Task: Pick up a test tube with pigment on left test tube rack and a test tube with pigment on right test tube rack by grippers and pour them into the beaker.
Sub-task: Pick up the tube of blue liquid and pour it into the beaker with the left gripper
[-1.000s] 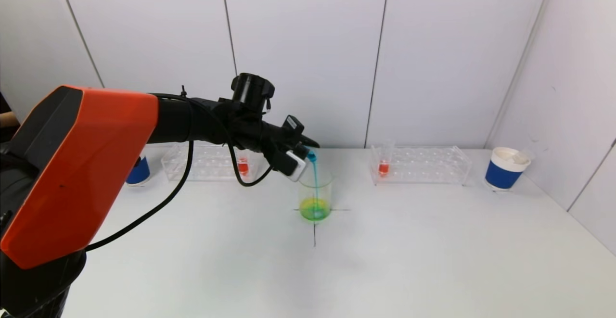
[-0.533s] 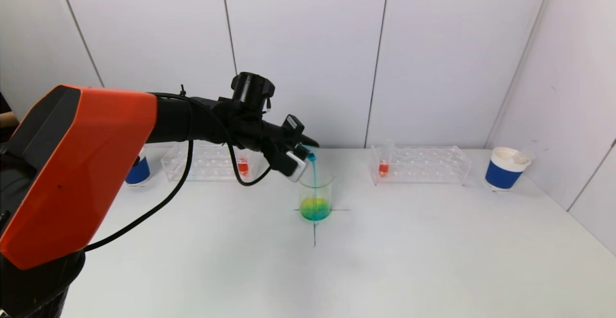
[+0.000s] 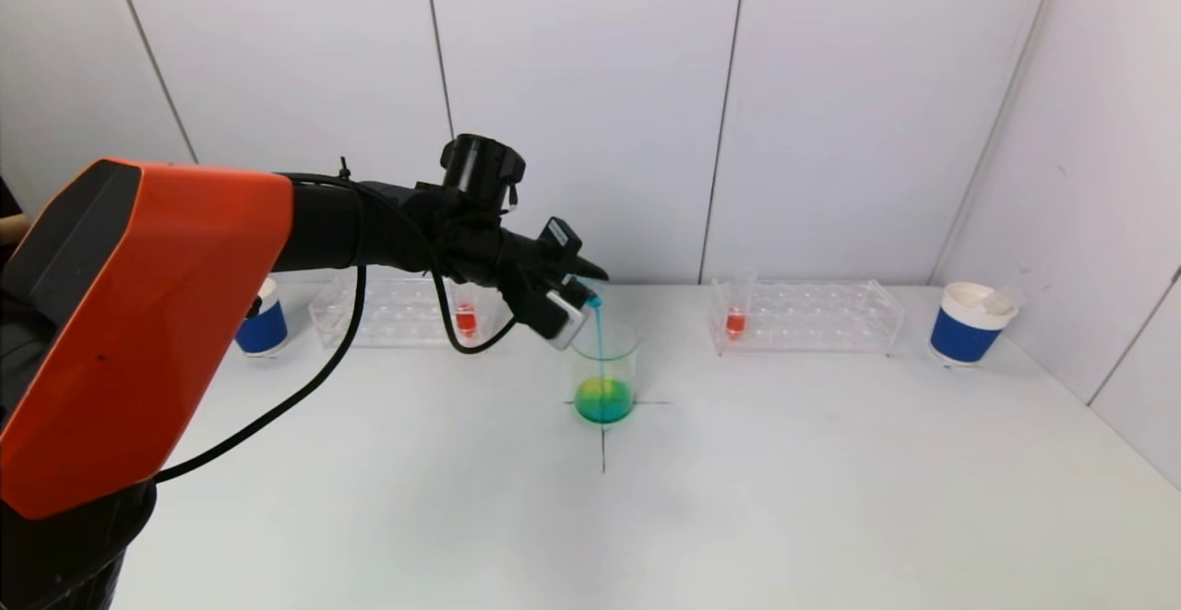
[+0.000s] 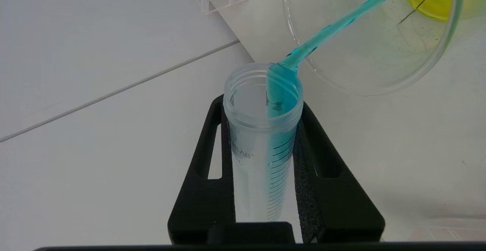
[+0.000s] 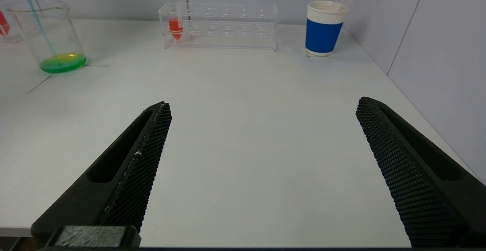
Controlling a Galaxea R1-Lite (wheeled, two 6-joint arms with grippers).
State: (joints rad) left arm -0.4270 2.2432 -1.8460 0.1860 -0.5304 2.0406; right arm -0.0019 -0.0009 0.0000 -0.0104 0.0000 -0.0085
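Note:
My left gripper [image 3: 577,294] is shut on a clear test tube [image 4: 262,141], tilted mouth-down over the glass beaker [image 3: 604,372] at the table's middle. A thin blue stream runs from the tube's mouth into the beaker, which holds green-yellow liquid. In the left wrist view the left gripper [image 4: 262,103] has its pads against both sides of the tube, with the beaker [image 4: 379,87] just beyond. A red-filled tube [image 3: 466,316] stands in the left rack [image 3: 387,315], another [image 3: 735,320] in the right rack [image 3: 821,316]. My right gripper [image 5: 264,106] is open and empty, well above the table's front right.
A blue paper cup [image 3: 972,326] stands at the far right by the wall, another [image 3: 261,327] at the far left behind my left arm. In the right wrist view the right rack [image 5: 228,27], its cup [image 5: 324,29] and the beaker [image 5: 49,34] stand ahead.
The blue stream keeps running from the tube into the beaker. The liquid in the beaker has turned bluer round its edge. My left arm has shifted slightly.

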